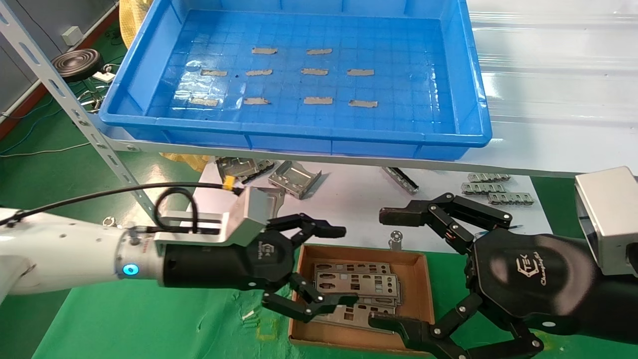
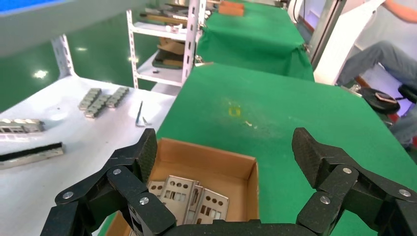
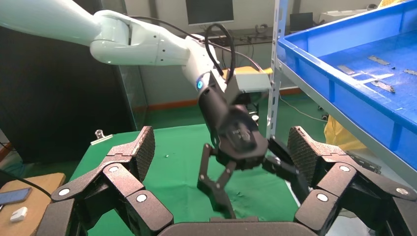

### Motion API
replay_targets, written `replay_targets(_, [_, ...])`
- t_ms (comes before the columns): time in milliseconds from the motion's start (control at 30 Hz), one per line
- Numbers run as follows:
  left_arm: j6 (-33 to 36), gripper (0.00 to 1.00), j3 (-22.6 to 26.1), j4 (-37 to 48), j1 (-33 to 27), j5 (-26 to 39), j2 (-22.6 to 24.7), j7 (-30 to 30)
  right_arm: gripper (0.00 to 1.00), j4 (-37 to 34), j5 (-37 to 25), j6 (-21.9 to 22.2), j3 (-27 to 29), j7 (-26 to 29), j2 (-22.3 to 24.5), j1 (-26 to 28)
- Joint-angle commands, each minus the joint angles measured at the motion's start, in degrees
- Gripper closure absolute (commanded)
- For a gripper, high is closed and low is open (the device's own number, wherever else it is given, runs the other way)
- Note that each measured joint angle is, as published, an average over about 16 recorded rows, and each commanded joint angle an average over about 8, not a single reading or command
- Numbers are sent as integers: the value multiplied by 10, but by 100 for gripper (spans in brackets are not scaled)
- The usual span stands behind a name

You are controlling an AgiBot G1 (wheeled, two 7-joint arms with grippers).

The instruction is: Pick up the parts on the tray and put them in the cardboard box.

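**White arms, black hands**

Left arm [image 1: 60,249]: glossy white shell, glowing blue ring light, black cable loop, silver camera bracket. Both the left end effector [image 1: 326,267] and the right end effector [image 1: 394,269] are black, with silver screws, textured pads and a white logo.
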Motion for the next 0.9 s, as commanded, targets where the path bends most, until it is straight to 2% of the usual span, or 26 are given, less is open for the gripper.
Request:
replay_targets(33, [-1,0,-13,-20,10,-3,-13,-10,0,0,0,0,0,0,0,0])
replay_targets(900, [-11,0,-182,-282,136,-48,-182,-138,0,0,0,0,0,0,0,0])
